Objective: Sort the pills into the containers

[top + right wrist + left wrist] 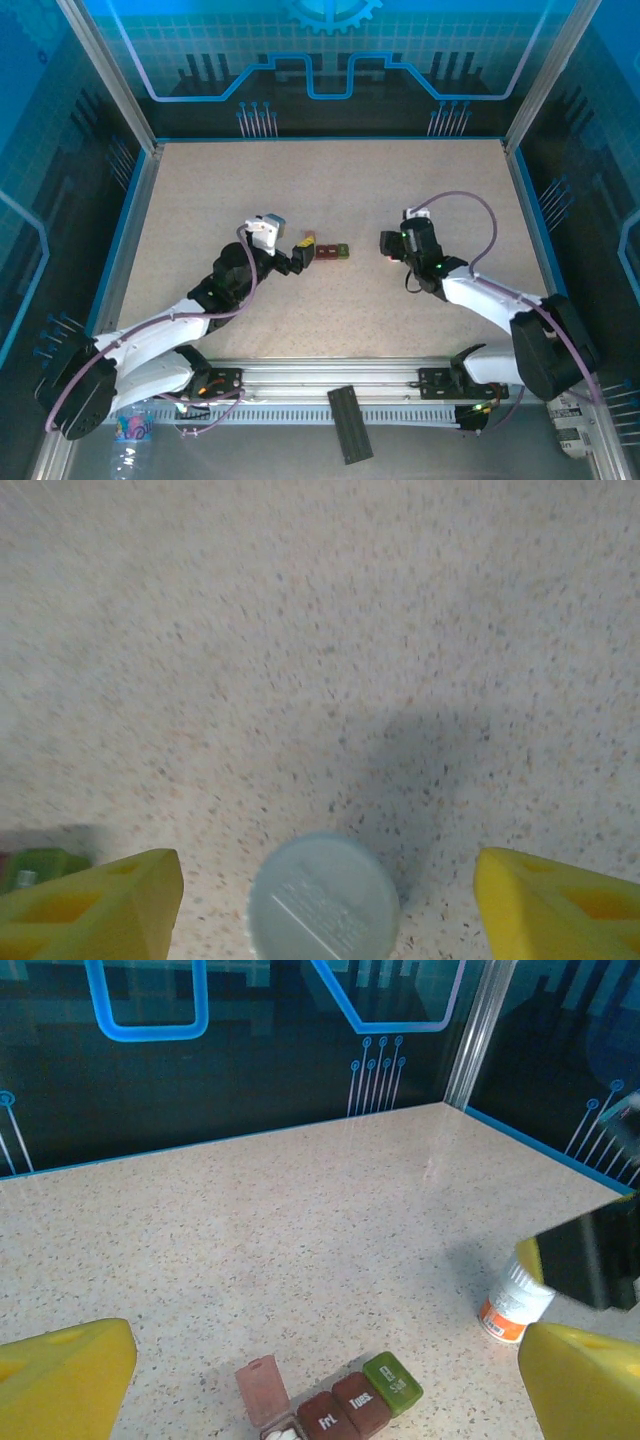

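— Where do our pincers stand?

— Our left pincer (pixel 327 1352) is spread wide and holds nothing. Its yellow fingers (pixel 60 1372) sit at the two lower corners of its wrist view. Our right pincer (pixel 327 872) is also parted, with one finger on each side of a white cap (pixel 323 900). We see bare bench between each finger and the cap, so there is no grip on it.

— Can we read any writing?

— Yes. The containers (pixel 345 1405) lie on the bench (pixel 300 1220) just ahead of the left pincer. One dark red lid reads "Fri." and the next reads "Tues.". The green end compartment (pixel 393 1382) has writing too, but we cannot make it out. The cap carries raised lettering that is too blurred to read.

— What is in them?

— The compartment at the other end from the green one is open, and its pale translucent lid (pixel 262 1388) stands up. A few white pills (pixel 280 1433) show inside it at the frame's lower edge. The other three are closed.

— And round about?

— The cap belongs to a small white bottle (pixel 512 1305) with an orange band. It stands upright near the strip's green end, under the right pincer. From above, the strip lies between the two pincers, closer to the left one. A flat black slab (pixel 350 422) rests on the rail at the near edge, well apart from everything else.
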Controlling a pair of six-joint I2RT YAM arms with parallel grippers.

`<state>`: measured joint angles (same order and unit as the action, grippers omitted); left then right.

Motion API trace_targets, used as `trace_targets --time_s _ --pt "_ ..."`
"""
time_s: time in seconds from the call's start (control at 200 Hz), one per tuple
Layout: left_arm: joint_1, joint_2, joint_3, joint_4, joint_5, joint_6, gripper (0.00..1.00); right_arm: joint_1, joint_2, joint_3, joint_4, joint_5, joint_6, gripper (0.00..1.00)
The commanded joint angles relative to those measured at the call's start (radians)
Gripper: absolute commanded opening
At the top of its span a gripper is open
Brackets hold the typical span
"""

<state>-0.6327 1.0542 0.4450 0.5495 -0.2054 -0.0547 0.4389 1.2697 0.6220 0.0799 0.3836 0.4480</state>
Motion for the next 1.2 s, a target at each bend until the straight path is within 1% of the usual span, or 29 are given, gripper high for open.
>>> trace_targets --time_s 0.0,0.07,0.16,0.26,0.35,0.395,0.525,0.635,0.786,0.851,1.006,1.106,1.196 --pt "0.021 0.017 0.052 0.005 0.013 -0.023 0.99 -0.037 -0.091 0.114 -0.103 -0.103 -0.015 0.78" --pt "0.035 0.028 0.059 0.026 0.031 -0.02 0.99 -0.047 -0.115 0.192 -0.193 -0.181 -0.022 0.78" --pt "0.061 0.047 0.055 0.083 0.045 -0.024 0.99 -0.05 -0.097 0.318 -0.315 -0.31 -0.051 0.77" --pt "0.132 0.077 0.065 0.106 0.094 -0.088 0.99 -0.04 -0.032 0.44 -0.449 -0.447 -0.068 0.76" --pt "0.2 0.101 0.088 0.091 0.149 -0.161 0.99 -0.007 0.04 0.52 -0.527 -0.517 -0.076 0.75" --pt "0.227 0.114 0.103 0.079 0.182 -0.172 0.99 0.015 0.079 0.552 -0.551 -0.54 -0.079 0.75" --pt "0.276 0.152 0.155 0.027 0.262 -0.172 0.99 0.077 0.211 0.644 -0.612 -0.569 -0.088 0.74" --pt "0.308 0.181 0.223 -0.083 0.324 -0.168 0.99 0.116 0.329 0.707 -0.649 -0.568 -0.089 0.73" --pt "0.336 0.227 0.29 -0.167 0.366 -0.157 0.99 0.141 0.445 0.751 -0.679 -0.496 -0.068 0.71" --pt "0.341 0.255 0.33 -0.229 0.384 -0.138 0.99 0.141 0.488 0.756 -0.681 -0.478 -0.061 0.7" --pt "0.342 0.338 0.423 -0.356 0.416 -0.098 0.89 0.146 0.571 0.769 -0.698 -0.453 -0.059 0.7" --pt "0.344 0.386 0.464 -0.402 0.431 -0.091 0.75 0.149 0.607 0.769 -0.698 -0.44 -0.059 0.7" --pt "0.344 0.425 0.497 -0.439 0.432 -0.096 0.59 0.148 0.632 0.771 -0.694 -0.43 -0.056 0.7"
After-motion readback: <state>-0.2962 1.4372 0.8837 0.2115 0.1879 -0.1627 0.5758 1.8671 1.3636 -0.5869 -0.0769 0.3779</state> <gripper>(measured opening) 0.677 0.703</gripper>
